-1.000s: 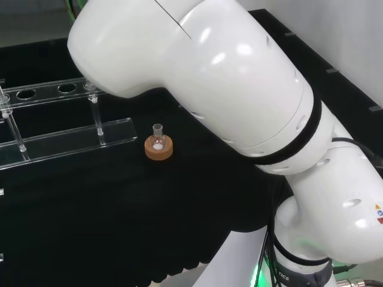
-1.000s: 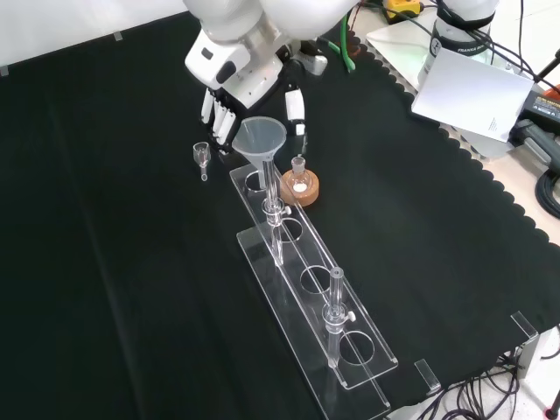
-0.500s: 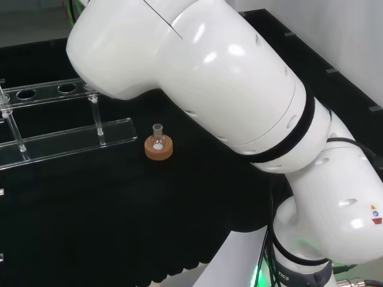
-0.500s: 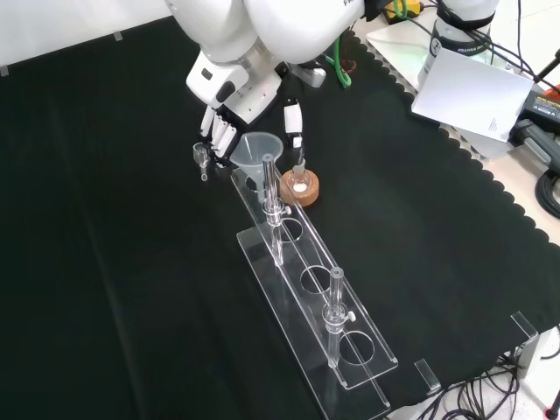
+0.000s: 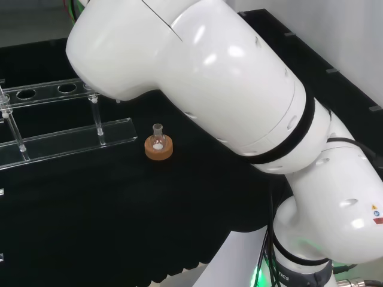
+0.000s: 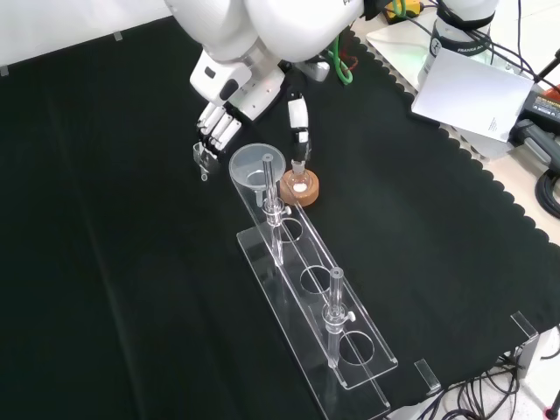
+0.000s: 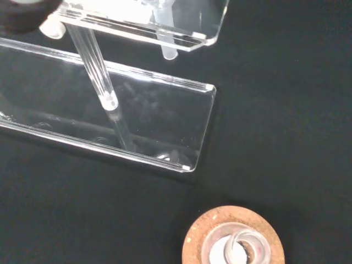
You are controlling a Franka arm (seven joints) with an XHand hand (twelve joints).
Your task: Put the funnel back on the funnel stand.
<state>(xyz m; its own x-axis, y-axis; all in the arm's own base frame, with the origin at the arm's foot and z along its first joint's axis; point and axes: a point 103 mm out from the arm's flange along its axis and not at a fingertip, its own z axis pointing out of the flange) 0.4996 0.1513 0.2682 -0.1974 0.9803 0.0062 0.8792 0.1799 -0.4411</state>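
In the front view the hand (image 6: 234,107) hangs over the far end of the clear stand (image 6: 308,289), its fingers (image 6: 217,129) spread to the left and its thumb (image 6: 298,122) reaching down to the right, wide apart and curled round nothing. The funnel (image 6: 254,166) sits just below and between them, free of both as far as I can tell, with its wide mouth up and its stem going down through the farthest hole of the stand's top plate; the long axis is close to upright, perhaps leaning a little toward the fingers. By that, the funnel looks already set in place and the hand seems to be letting go. The risk now is in the leaving: the thumb tip hangs close to the neck of the small flask (image 6: 299,172) on its cork ring (image 6: 299,189), just right of the stand, and a sideways sweep could knock that flask over. A finger catching the funnel's rim on the way up could tip it or lift it out of its hole, and the stand itself is light-looking plastic that a bump might shift on the surface (image 6: 114,289). A small clear piece (image 6: 202,157) lies just under the fingertips to the left and could be nudged too.
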